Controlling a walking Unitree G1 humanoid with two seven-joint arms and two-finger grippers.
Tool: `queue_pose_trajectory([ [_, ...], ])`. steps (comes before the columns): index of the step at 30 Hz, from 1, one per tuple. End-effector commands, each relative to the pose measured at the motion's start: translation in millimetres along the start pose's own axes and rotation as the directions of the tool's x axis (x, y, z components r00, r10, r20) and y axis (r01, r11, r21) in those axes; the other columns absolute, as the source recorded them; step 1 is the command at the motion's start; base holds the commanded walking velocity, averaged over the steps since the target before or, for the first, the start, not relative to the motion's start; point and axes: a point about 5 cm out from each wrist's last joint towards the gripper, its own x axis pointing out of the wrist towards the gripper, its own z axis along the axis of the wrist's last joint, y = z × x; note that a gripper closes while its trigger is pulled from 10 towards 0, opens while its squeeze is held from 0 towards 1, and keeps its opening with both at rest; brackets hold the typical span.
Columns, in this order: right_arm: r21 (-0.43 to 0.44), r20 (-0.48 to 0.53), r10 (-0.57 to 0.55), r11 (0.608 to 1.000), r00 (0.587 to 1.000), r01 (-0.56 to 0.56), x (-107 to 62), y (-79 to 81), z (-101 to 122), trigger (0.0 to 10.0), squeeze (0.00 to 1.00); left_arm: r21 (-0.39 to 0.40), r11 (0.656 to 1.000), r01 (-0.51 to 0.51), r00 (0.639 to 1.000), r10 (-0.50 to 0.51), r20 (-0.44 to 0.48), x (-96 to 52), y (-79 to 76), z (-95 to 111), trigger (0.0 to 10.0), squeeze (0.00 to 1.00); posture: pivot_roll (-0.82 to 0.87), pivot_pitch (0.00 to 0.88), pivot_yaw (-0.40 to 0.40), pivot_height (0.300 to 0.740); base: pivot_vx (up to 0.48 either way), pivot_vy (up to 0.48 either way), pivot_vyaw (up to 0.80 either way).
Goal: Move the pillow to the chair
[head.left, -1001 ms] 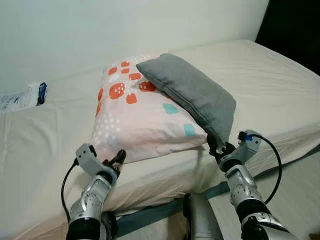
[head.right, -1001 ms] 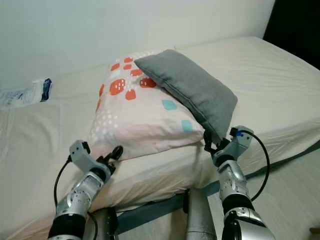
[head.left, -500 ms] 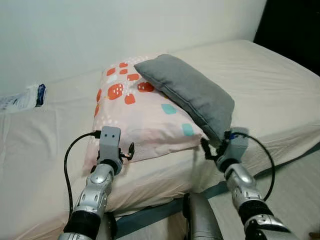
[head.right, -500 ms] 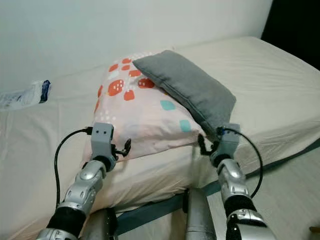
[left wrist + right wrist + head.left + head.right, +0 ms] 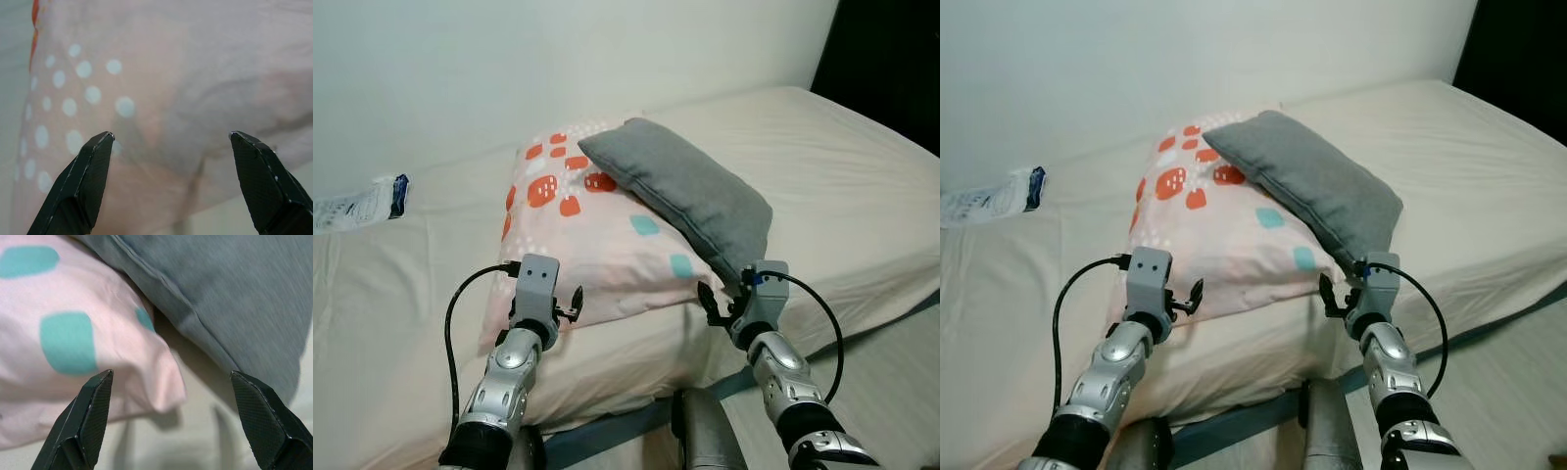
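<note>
A pink pillow (image 5: 597,235) with red, teal and white patches lies on the bed, and a grey pillow (image 5: 690,186) rests across its right side. My left gripper (image 5: 570,302) is open at the pink pillow's near left edge. The left wrist view has its fingers (image 5: 83,181) spread wide before the white-dotted pink fabric (image 5: 161,93). My right gripper (image 5: 717,302) is open at the near right corner. In the right wrist view, the pink pillow's corner (image 5: 156,367) and the grey pillow (image 5: 234,293) lie between the spread fingers (image 5: 264,421).
The bed (image 5: 862,186) has a cream sheet and stands against a pale wall. A white plastic packet (image 5: 357,201) lies at the far left of the bed. A dark opening (image 5: 891,59) is at the upper right, and floor (image 5: 901,392) shows beyond the bed's near edge.
Both wrists have turned level and both grippers have moved only a little near the pink pillow's near corners. The view has shifted slightly.
</note>
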Motion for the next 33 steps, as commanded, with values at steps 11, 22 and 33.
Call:
queue_pose_trajectory([
  [11,0.002,-0.052,0.009,1.0,0.999,-0.009,-1.9,4.7,-10.6,10.0,0.0,0.012,1.0,-0.013,1.0,0.013,-0.008,-3.0,2.7,-3.7,10.0,0.0,-0.13,0.086,0.031,0.641,0.0,0.0,0.0],
  [22,0.007,-0.028,0.075,0.997,0.997,-0.075,-3.5,9.4,-9.0,10.0,0.0,0.01,1.0,-0.021,1.0,0.021,0.001,-3.5,3.2,-5.2,10.0,0.0,-0.13,0.073,0.025,0.656,0.0,0.0,0.0],
  [33,0.0,-0.034,0.08,0.997,0.996,-0.08,-4.1,9.7,-10.0,10.0,0.0,0.01,1.0,-0.018,1.0,0.018,0.002,-3.7,3.0,-5.3,10.0,0.0,-0.13,0.063,0.024,0.686,0.0,0.0,0.0],
])
